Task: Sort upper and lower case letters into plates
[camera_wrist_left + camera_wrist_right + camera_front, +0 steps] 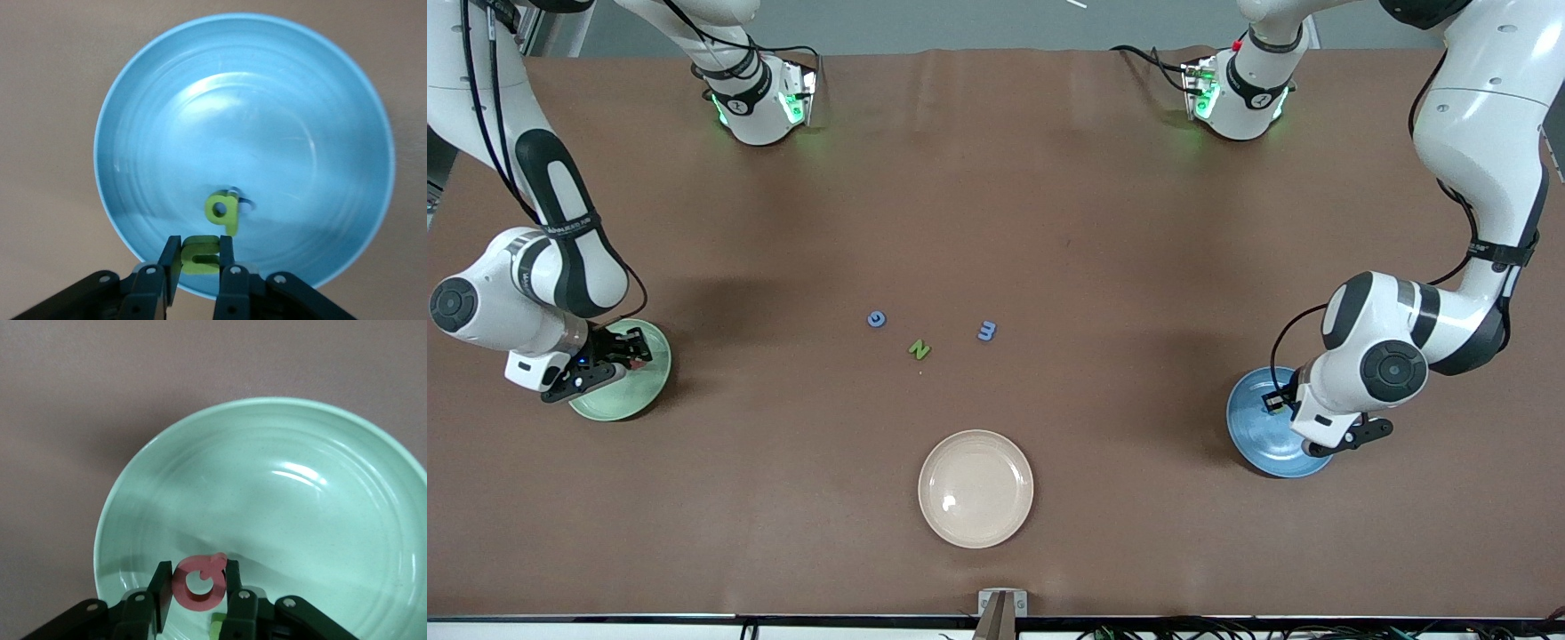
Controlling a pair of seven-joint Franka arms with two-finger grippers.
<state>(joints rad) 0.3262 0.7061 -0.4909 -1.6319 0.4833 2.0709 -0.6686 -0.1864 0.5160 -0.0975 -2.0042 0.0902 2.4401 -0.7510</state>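
My right gripper (630, 351) hangs over the pale green plate (627, 391) at the right arm's end of the table. It is shut on a red round letter (193, 593), held just above the green plate (300, 507). My left gripper (1276, 402) is over the blue plate (1258, 431) at the left arm's end, shut on a light green letter (200, 259). Another light green letter (222, 210) lies in the blue plate (267, 100). Three letters lie mid-table: a blue one (877, 318), a green N (919, 349) and a blue one (986, 331).
A cream-beige plate (975, 488) sits nearer the front camera than the loose letters. A bit of something green (217, 628) shows under the right gripper's fingers, mostly hidden. Both arm bases stand along the table's back edge.
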